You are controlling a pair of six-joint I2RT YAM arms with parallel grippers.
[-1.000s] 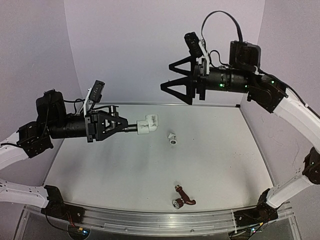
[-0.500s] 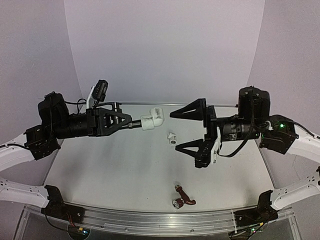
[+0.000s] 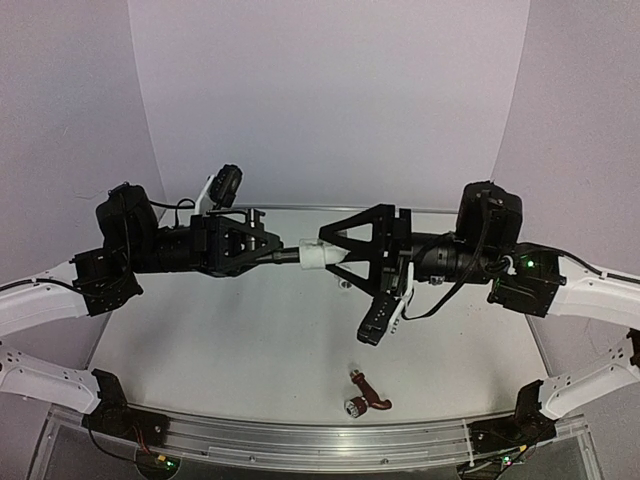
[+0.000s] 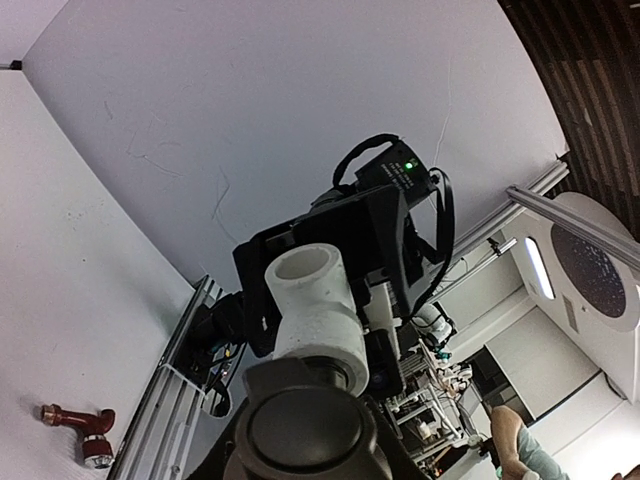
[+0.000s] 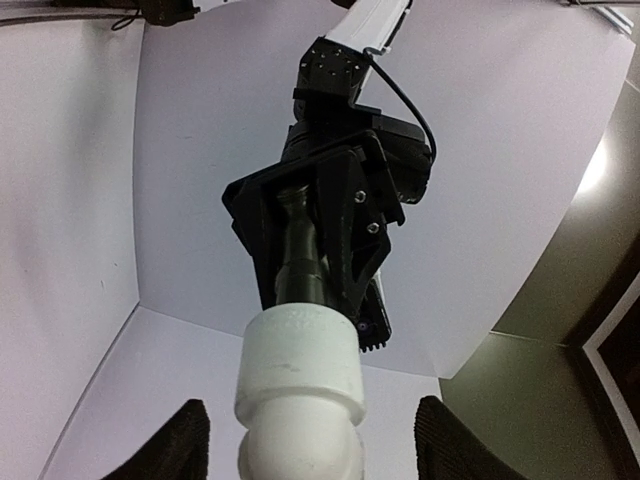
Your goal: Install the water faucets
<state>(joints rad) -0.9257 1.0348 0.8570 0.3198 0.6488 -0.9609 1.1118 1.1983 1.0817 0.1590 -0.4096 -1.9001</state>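
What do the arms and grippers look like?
Left arm and right arm: white lower links, black joint housings, looping black cables, a green light on the right one. Left gripper and right gripper: black triangular open-frame fingers, wrist cameras on white brackets.

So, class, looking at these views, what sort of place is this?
Probably a robotics lab test cell: a left arm and right arm bolted to an aluminium rail at a white table, plain backdrop walls around it, and workshop clutter beyond.
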